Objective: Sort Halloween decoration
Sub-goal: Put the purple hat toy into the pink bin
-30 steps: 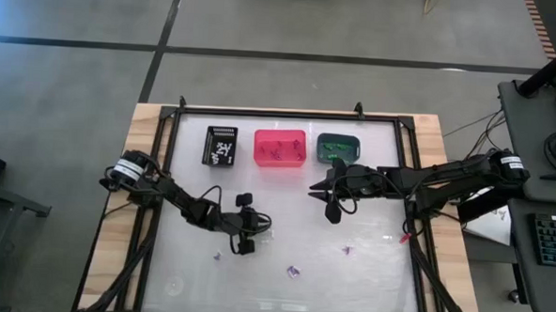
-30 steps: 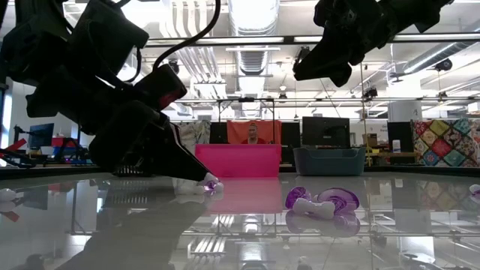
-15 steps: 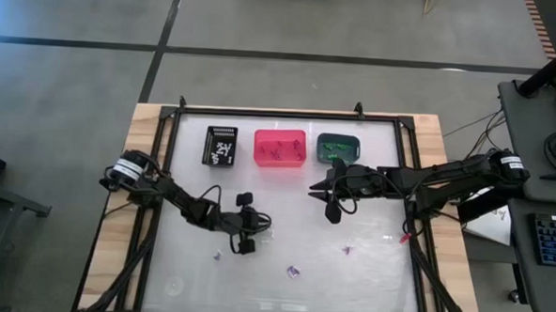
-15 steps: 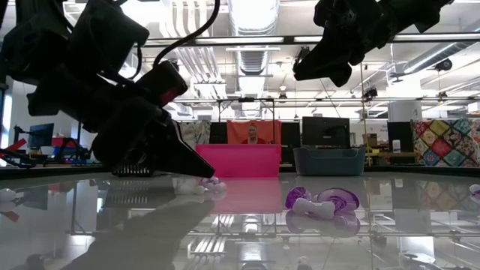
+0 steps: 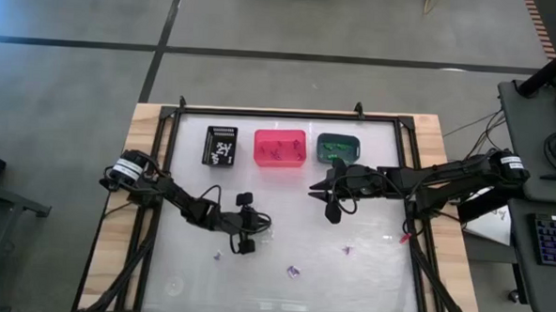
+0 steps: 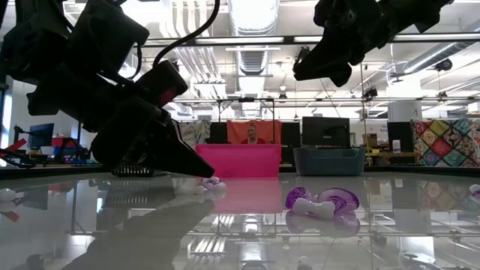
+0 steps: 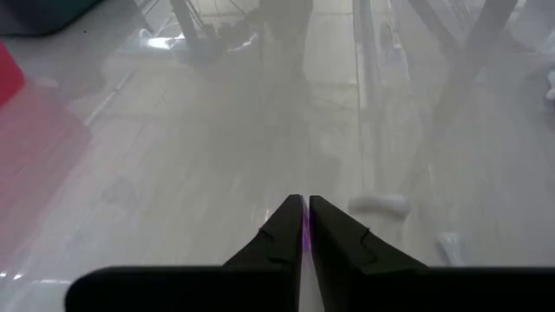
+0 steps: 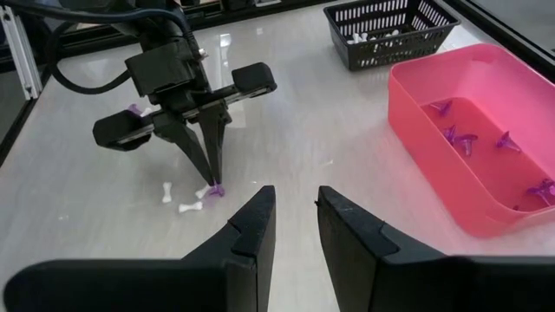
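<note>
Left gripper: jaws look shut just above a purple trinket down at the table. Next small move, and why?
Probably open the jaws and lower a little. The left gripper has its jaws shut just above a tiny purple trinket at the glass tabletop, with small white bone-shaped trinkets right beside it. That should let the jaws close on the purple one before heading to the pink rectangular bin, which holds purple pieces.

Grey tiled floor (image 5: 75,72); ceiling ducts (image 6: 251,15) and lights overhead.
</note>
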Motion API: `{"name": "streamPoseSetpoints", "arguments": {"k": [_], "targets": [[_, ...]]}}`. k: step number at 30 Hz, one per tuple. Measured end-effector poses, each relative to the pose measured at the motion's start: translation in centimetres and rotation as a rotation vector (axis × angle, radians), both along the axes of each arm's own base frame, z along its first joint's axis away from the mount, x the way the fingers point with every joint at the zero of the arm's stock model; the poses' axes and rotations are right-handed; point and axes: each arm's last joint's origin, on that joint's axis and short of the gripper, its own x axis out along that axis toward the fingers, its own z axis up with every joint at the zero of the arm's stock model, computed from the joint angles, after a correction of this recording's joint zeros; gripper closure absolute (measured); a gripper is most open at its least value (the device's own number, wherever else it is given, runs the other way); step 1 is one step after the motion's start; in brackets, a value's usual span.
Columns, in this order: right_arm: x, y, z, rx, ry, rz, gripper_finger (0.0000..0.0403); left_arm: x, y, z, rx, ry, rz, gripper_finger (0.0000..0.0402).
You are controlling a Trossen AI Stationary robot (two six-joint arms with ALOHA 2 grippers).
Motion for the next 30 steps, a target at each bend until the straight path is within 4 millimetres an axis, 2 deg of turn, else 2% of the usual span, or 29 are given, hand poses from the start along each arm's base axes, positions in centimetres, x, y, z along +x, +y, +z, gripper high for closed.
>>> {"name": "streamPoseSetpoints", "arguments": {"k": [14,22,30], "targets": [[0.0,0.0,0.0,0.002,0.000,-0.001,0.0323,0.2,-0.1,0.2,0.014,-0.030,-0.013,0.0364],[0.0,0.0,0.0,0.001,0.000,0.000,0.0323,0.2,0.0,-0.8,0.025,-0.008,-0.010,0.0339],[0.0,0.0,0.0,0.001,0.000,0.000,0.0323,0.3,0.0,-1.2,0.020,-0.023,-0.010,0.0346]]}}
